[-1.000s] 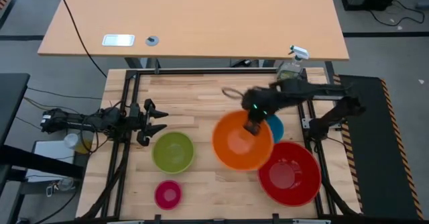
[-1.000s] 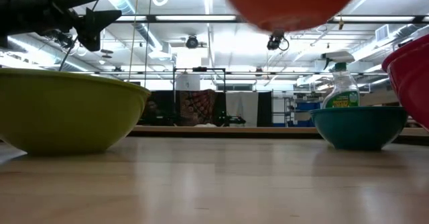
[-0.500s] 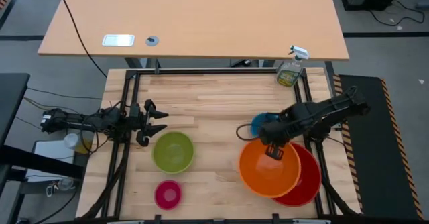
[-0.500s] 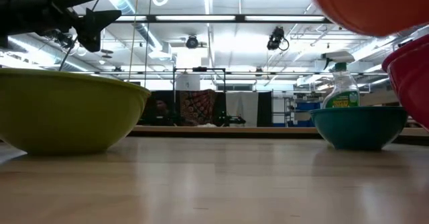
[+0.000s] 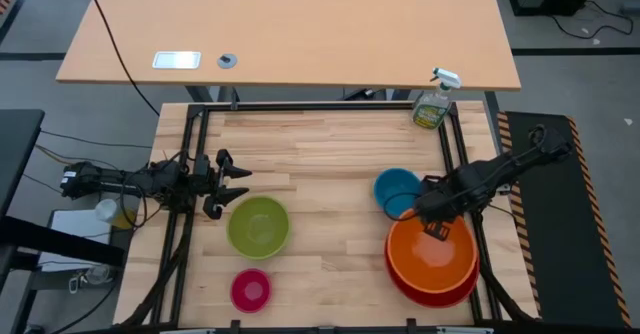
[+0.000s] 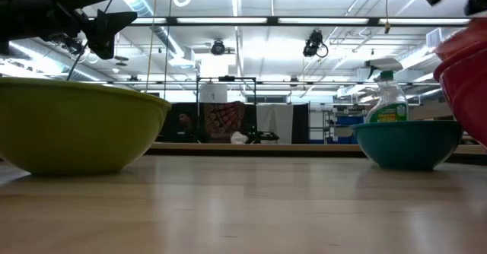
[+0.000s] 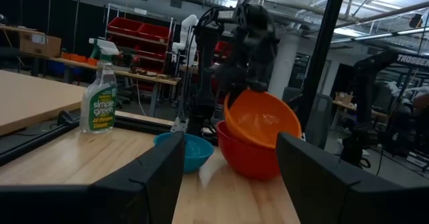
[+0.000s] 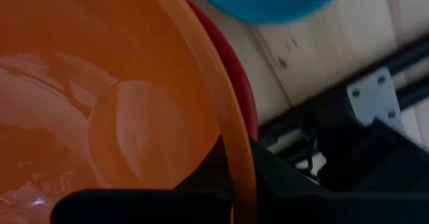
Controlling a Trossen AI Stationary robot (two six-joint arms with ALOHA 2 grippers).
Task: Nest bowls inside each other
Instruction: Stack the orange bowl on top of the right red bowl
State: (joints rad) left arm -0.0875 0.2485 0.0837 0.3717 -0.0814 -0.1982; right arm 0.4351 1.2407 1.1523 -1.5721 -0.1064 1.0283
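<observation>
Right gripper (image 5: 437, 224) clamped on far rim of glossy orange plastic bowl (image 5: 432, 257), tilted inside larger red plastic bowl (image 5: 437, 292) at table's near right; small magenta pink bowl (image 5: 250, 289) near left; lime green bowl (image 5: 258, 225) beside spread-fingered left gripper (image 5: 238, 182); blue bowl (image 5: 397, 190) farther back.

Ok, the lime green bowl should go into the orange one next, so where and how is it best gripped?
Probably by the rim: the lime green bowl sits upright and open-topped, its thin edge suiting a pinch, one finger inside, one outside. Come from above on the side facing the left end effector, which waits open just beside it, clear of the pink bowl.
</observation>
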